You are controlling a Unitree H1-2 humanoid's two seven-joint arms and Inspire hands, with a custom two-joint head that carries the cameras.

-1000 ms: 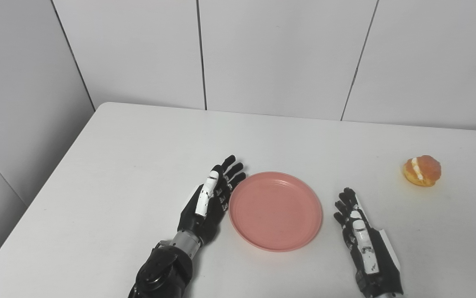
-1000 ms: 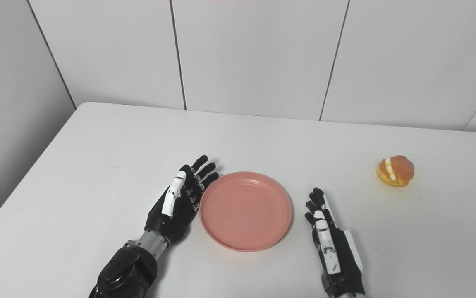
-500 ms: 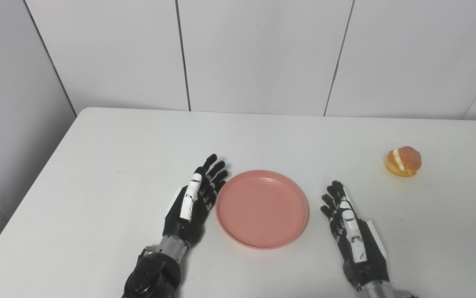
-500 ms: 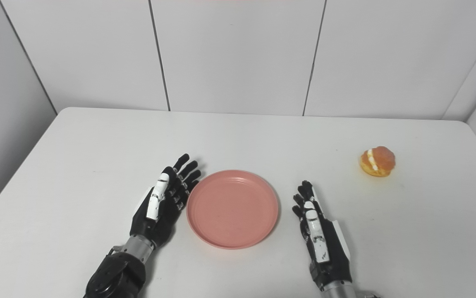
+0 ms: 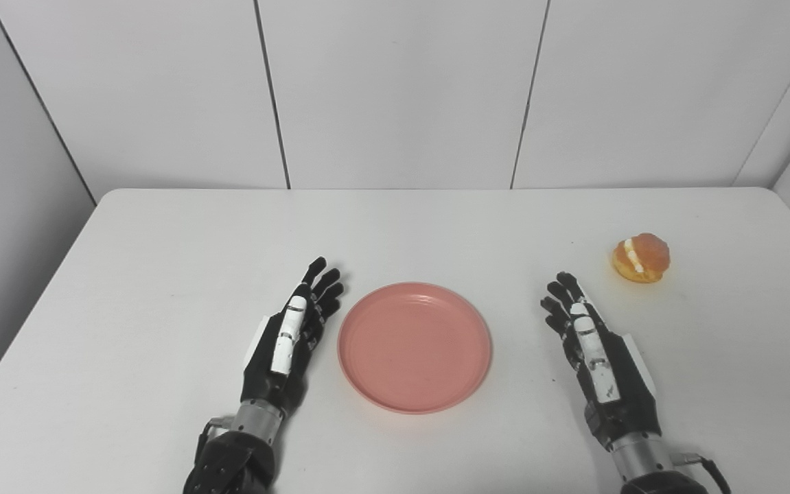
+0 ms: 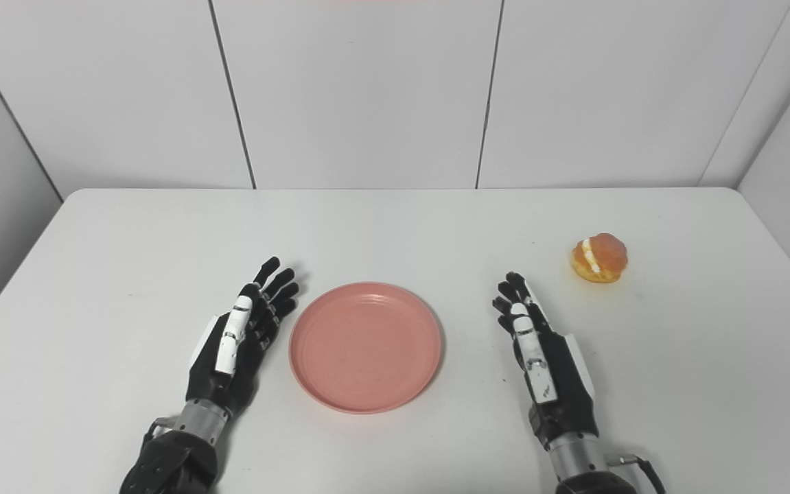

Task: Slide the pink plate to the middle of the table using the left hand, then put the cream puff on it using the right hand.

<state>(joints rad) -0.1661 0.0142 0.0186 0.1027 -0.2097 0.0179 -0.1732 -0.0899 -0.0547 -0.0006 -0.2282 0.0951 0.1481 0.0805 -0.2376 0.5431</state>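
Left eye view shows that our head cameras have swung right over the last second, so the whole scene sits differently in the picture; we treat that shift as our own motion, not the objects'. Against the pink plate (image 5: 414,346), though, real changes stand out. Our left hand (image 5: 289,344), which a second ago had its fingertips touching the plate's left rim, now lies just beside the plate with a strip of bare white table (image 5: 161,274) between them, fingers straight and spread, holding nothing. We judge from this that the slide is finished: the plate rests roughly midway between the table's left and right edges, on the near half, and the left hand has let go and backed off. Our right hand (image 5: 597,346), also empty with fingers extended and slightly apart, has moved away from the plate's right rim and forward, its fingertips now pointing forward and to the left. The cream puff sits untouched on the far right of the table, well apart from the plate and still off to the right of the right hand's fingertips. For the task this means the first half looks done and the second is only beginning: we still have to reach the puff, close on it gently since it looks soft, and carry it left onto the plate.
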